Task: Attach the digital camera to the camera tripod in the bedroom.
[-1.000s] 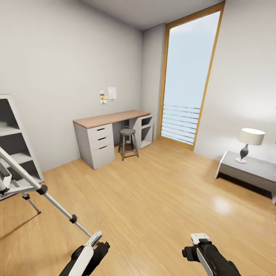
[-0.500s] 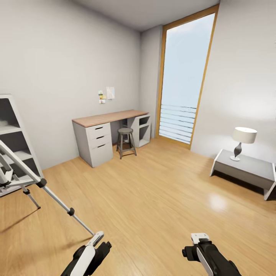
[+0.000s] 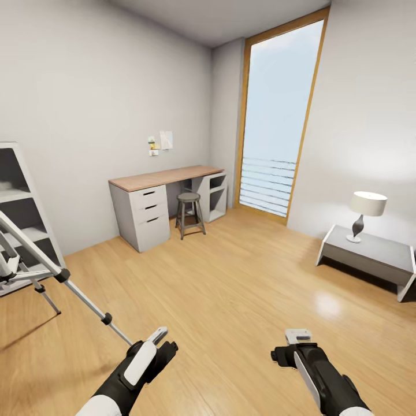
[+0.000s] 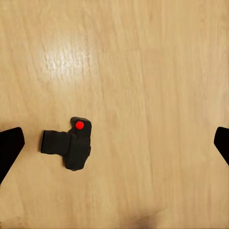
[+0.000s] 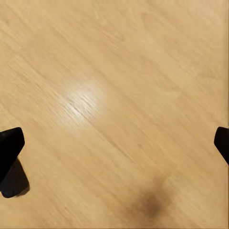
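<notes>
**Lining up over the camera on the floor**

Hovering above the plank floor [image 4: 157, 57], the left gripper [image 4: 114, 143] has its jaws spread wide, nothing held. Digital camera [image 4: 71, 143] lies flat between the fingertips, off-centre. Best to centre first, then descend straight. Right gripper [image 5: 114, 143] also gapes empty. Camera tripod [image 3: 34, 271] stands near the shelves [image 3: 20, 214], leftward.

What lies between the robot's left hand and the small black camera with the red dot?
In the left wrist view, only bare light wood plank floor separates the open left hand from the small black camera lying below it.
</notes>
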### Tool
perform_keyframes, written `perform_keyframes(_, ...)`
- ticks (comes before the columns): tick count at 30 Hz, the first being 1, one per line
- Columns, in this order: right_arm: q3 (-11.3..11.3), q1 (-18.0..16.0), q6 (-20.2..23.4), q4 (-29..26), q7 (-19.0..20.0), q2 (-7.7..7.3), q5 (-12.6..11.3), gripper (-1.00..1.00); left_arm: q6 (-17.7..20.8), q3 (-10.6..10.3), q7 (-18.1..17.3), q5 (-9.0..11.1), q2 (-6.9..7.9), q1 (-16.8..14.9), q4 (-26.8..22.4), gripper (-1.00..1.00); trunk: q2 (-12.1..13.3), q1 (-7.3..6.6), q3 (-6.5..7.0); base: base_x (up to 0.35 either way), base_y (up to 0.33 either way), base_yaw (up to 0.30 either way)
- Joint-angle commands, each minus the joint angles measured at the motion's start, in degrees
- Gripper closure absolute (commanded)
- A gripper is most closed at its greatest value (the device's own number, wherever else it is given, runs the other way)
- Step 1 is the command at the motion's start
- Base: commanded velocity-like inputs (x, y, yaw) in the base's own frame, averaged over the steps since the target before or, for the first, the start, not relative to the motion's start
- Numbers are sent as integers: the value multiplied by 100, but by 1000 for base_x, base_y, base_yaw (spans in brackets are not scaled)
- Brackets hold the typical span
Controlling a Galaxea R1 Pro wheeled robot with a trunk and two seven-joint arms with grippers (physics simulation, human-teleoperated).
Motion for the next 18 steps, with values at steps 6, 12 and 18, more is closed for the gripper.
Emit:
perform_keyframes(6, 14, 6, 1164, -879, -4, -12, 0, -100, 35, -80, 74, 287, -20, -133, 143, -100, -163, 87, -78, 0, 0, 0)
perform_keyframes(12, 37, 59, 1753, -1776, 1, -11, -9, -100, 44, -143, 65, 403, -21, -166, 215, -100, -404, 219, -186, 0, 0, 0)
perform_keyframes(18, 45, 74, 2376, -2565, -2, 10, -11, -100, 56, -166, 33, 420, -34, -171, 254, -100, -645, 351, -294, 0, 0, 0)
